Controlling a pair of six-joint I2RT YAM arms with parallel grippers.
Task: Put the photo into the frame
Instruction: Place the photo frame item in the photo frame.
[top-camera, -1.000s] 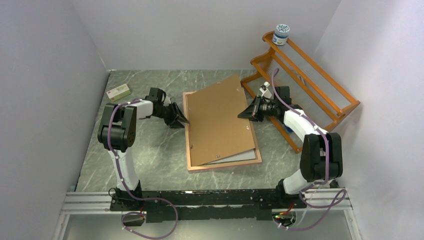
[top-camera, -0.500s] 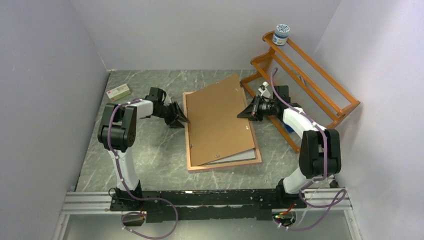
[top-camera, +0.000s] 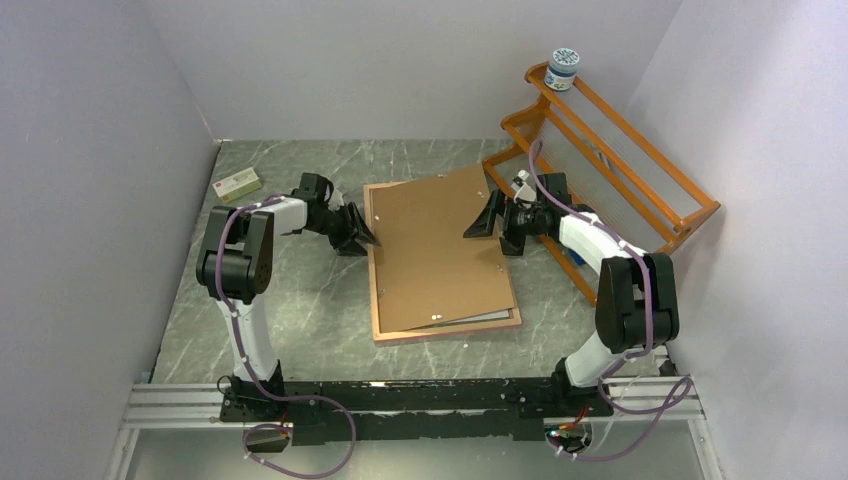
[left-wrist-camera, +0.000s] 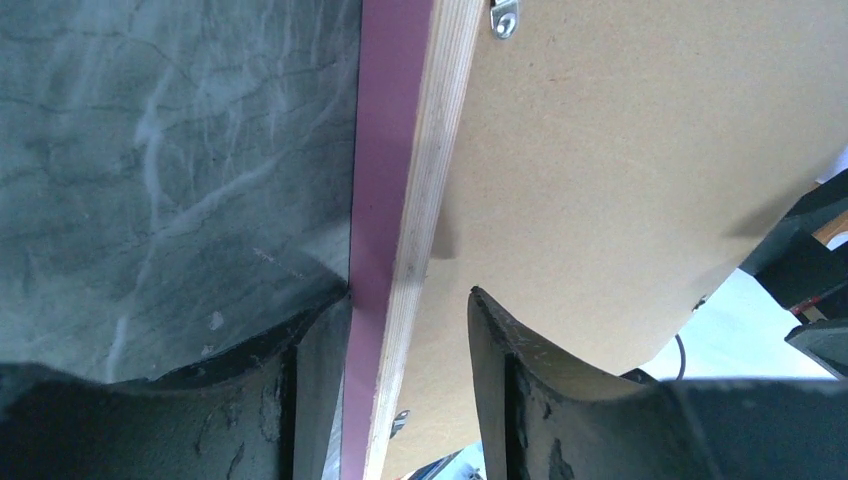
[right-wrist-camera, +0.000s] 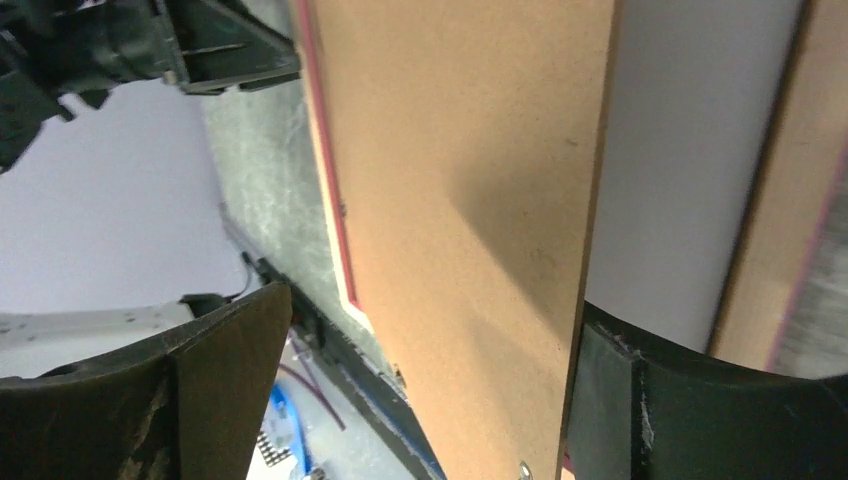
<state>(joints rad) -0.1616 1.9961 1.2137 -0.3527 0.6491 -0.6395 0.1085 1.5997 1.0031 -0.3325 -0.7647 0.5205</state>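
The pinkish frame (top-camera: 376, 290) lies flat mid-table with a brown backing board (top-camera: 440, 250) resting on it, slightly skewed. A pale strip of the photo (top-camera: 485, 318) shows under the board's near right edge; its picture side is hidden. My left gripper (top-camera: 365, 240) straddles the frame's left rail (left-wrist-camera: 385, 200); one finger touches the pink side, the other stands apart over the board (left-wrist-camera: 620, 150). My right gripper (top-camera: 488, 238) is wide open around the board's right edge (right-wrist-camera: 460, 150), gripping nothing. Beside that edge, the photo's pale back (right-wrist-camera: 690, 130) shows.
An orange wooden rack (top-camera: 610, 150) leans at the back right, close behind the right arm, with a jar (top-camera: 563, 68) on top. A small box (top-camera: 238, 184) lies at the back left. Side walls close in on both sides.
The right gripper opened wide and let go of the board. The board's raised right side dropped a little, but the board still lies skewed on the frame. The left jaws widened a little.
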